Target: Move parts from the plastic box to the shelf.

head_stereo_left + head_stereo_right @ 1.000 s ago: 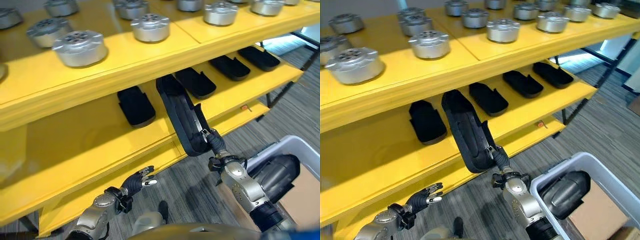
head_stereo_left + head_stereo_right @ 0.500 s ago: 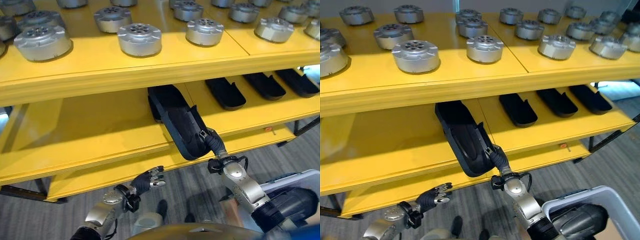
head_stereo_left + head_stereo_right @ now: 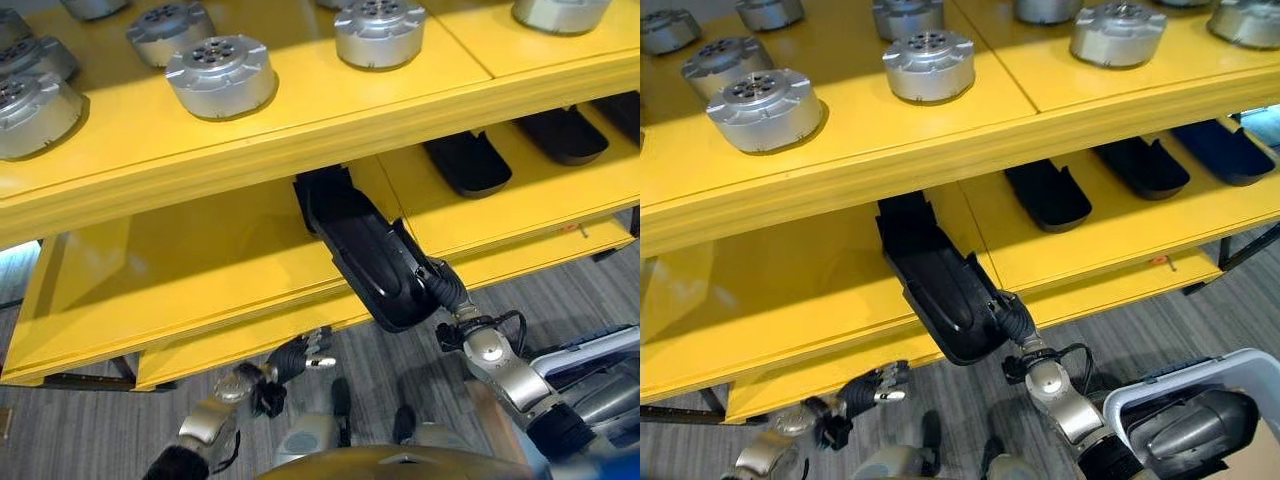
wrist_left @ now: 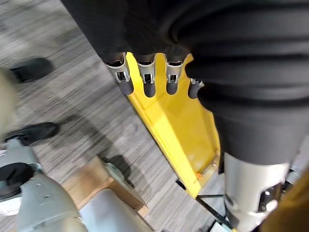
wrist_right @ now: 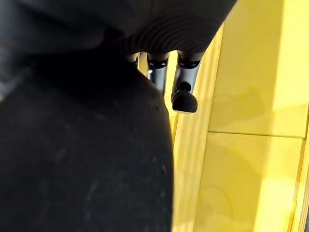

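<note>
Right hand (image 3: 1015,318) clasping black part (image 3: 940,285), over shelf (image 3: 790,290)

My right hand (image 3: 440,285): arm raised from lower right, fingers curled on the near end of a long black part (image 3: 370,255). My left hand (image 3: 298,355): low, below the shelf's (image 3: 250,300) front edge, fingers relaxed, holding nothing.
</note>
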`<state>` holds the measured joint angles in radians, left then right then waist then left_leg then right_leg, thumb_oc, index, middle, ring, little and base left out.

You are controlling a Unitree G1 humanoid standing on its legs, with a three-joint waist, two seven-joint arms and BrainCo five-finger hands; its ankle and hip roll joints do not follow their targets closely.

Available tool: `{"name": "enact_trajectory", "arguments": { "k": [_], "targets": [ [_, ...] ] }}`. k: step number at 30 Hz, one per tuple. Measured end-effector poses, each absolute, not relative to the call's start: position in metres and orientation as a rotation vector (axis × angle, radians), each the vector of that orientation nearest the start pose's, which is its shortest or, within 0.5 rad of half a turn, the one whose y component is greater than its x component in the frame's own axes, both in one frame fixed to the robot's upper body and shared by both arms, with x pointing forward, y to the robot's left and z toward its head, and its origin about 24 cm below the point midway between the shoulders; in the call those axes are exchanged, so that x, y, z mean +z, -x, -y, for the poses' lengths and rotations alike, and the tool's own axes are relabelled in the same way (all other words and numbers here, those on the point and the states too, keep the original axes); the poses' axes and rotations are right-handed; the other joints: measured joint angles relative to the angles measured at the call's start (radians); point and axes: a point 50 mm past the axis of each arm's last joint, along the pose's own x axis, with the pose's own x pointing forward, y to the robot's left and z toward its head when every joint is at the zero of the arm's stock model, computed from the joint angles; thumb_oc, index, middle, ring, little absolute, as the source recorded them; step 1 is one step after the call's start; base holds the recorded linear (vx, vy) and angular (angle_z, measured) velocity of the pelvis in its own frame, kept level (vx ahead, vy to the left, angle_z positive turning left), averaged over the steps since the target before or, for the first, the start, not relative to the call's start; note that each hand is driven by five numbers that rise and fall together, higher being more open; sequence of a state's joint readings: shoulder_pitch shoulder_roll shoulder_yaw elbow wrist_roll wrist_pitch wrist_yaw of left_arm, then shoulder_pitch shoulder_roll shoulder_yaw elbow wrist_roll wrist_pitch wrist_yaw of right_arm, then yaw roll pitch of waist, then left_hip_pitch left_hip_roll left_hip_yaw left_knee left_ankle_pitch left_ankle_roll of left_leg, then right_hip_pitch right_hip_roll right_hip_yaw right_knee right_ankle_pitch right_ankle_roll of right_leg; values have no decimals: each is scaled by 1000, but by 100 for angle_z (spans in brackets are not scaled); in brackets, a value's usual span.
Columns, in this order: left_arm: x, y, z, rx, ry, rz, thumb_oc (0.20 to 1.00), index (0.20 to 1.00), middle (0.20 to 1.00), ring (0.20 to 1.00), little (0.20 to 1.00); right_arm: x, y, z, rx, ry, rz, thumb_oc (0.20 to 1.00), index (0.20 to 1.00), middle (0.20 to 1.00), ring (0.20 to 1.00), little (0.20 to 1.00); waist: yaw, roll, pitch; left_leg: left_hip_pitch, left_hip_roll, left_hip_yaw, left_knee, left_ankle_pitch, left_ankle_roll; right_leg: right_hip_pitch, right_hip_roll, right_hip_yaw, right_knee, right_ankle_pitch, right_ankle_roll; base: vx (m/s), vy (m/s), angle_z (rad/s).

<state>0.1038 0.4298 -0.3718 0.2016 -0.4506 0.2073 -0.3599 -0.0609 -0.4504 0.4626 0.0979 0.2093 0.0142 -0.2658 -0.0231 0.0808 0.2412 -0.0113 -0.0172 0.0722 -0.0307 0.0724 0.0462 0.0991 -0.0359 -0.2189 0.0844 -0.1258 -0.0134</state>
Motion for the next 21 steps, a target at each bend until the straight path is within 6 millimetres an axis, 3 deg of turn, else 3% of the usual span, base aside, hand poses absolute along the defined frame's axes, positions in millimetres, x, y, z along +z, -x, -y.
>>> {"name": "enact_trajectory", "arguments": {
  "k": [2, 3, 4, 5, 6, 8, 9, 10, 11, 12, 13, 16, 18, 19, 21],
  "targets": [
    [-53, -186, -161, -562, 91, -647, 1000, 1000, 1000, 1000, 1000, 14, -247, 154, 154, 294, -149, 200, 200, 200, 200, 200, 0, 5, 3, -3, -5, 5, -6, -10, -11, -16, -12, 5, 23, -8, 2, -15, 268, -1],
    [-53, -186, -165, -548, 84, -652, 1000, 1000, 1000, 1000, 1000, 15, -248, 156, 158, 297, -146, 200, 200, 200, 200, 200, 6, -1, 9, -6, -2, 42, 11, -49, -36, -14, -29, 11, 21, -4, -3, -25, 362, -4],
    [-58, -185, -172, -528, 64, -680, 1000, 1000, 1000, 1000, 1000, 16, -248, 156, 160, 302, -142, 200, 200, 200, 200, 200, 0, -35, 30, -29, 10, 102, 105, -83, -44, 0, -76, 1, 15, 4, -5, -39, 452, 3],
    [-62, -184, -180, -499, 51, -704, 1000, 1000, 1000, 1000, 1000, 18, -248, 156, 163, 303, -134, 200, 200, 200, 200, 200, -11, -60, 33, -55, 61, 101, 189, -94, -61, -2, -98, -4, 15, 7, -1, -45, 474, 12],
    [-64, -182, -184, -487, 39, -716, 1000, 1000, 1000, 1000, 1000, 21, -248, 157, 169, 312, -121, 200, 200, 200, 200, 200, -19, -65, 34, -68, 123, 98, 234, -97, -79, -1, -106, -4, 15, 8, 2, -49, 473, 5],
    [-65, -181, -184, -485, 41, -720, 1000, 1000, 1000, 1000, 1000, 27, -251, 163, 166, 319, -105, 200, 200, 200, 200, 200, -36, -49, 28, -57, 236, 76, 240, -86, -127, 3, -114, 3, 18, 9, 23, -46, 399, -4],
    [-65, -182, -181, -488, 55, -714, 1000, 1000, 1000, 1000, 1000, 29, -252, 169, 147, 324, -102, 200, 200, 200, 200, 200, -49, -39, 24, -27, 254, 75, 205, -81, -134, 9, -133, 5, 22, 11, 34, -50, 400, -4],
    [-64, -183, -176, -492, 96, -702, 1000, 1000, 1000, 1000, 1000, 31, -253, 177, 120, 329, -97, 200, 200, 200, 200, 200, -58, -21, 19, 2, 245, 78, 170, -73, -134, 11, -150, 11, 25, 17, 47, -57, 459, 4],
    [-63, -184, -170, -501, 125, -692, 1000, 1000, 1000, 1000, 1000, 37, -255, 186, 93, 347, -83, 200, 200, 200, 200, 200, -74, 10, 13, 23, 223, 88, 135, -31, -123, 14, -160, 15, 28, 20, 82, -62, 546, 24],
    [-62, -188, -167, -507, 130, -677, 1000, 1000, 1000, 1000, 1000, 39, -255, 193, 61, 375, -73, 200, 200, 200, 200, 200, -88, 18, 8, 39, 196, 111, 98, -68, -135, 15, -188, 10, 38, 26, 114, -75, 691, 62],
    [-59, -192, -163, -519, 116, -646, 1000, 1000, 1000, 1000, 1000, 40, -255, 196, 16, 402, -62, 200, 200, 200, 200, 200, -86, -6, 15, 59, 110, 108, 63, -64, -107, 10, -270, 14, 67, 67, 137, -62, 648, 63],
    [-66, -179, -174, -485, 102, -670, 1000, 1000, 1000, 1000, 1000, 38, -251, 190, 37, 404, -71, 200, 200, 200, 200, 200, -51, -17, 12, 79, 54, 86, 44, -67, -43, -14, -329, 28, 131, 156, 140, -46, 428, 33],
    [-70, -171, -185, -444, 99, -695, 1000, 1000, 1000, 1000, 1000, 36, -247, 184, 47, 384, -74, 200, 200, 200, 200, 200, -28, -25, 5, 97, 46, 71, -9, -50, -10, -41, -294, 65, 139, 88, 192, -92, 334, 35],
    [-71, -167, -193, -420, 95, -699, 1000, 1000, 1000, 1000, 1000, 35, -243, 182, 43, 366, -78, 200, 200, 200, 200, 200, -5, -40, -2, 93, 40, 59, -24, -39, -5, -34, -269, 55, 81, 90, 194, -106, 287, 43],
    [-69, -159, -210, -394, 49, -712, 1000, 1000, 1000, 1000, 1000, 31, -242, 176, 42, 331, -95, 200, 200, 200, 200, 200, 46, -113, -29, 73, -2, 55, -37, -37, -8, -26, -270, 0, -9, 141, 181, -118, 301, 31]
  ]
}}
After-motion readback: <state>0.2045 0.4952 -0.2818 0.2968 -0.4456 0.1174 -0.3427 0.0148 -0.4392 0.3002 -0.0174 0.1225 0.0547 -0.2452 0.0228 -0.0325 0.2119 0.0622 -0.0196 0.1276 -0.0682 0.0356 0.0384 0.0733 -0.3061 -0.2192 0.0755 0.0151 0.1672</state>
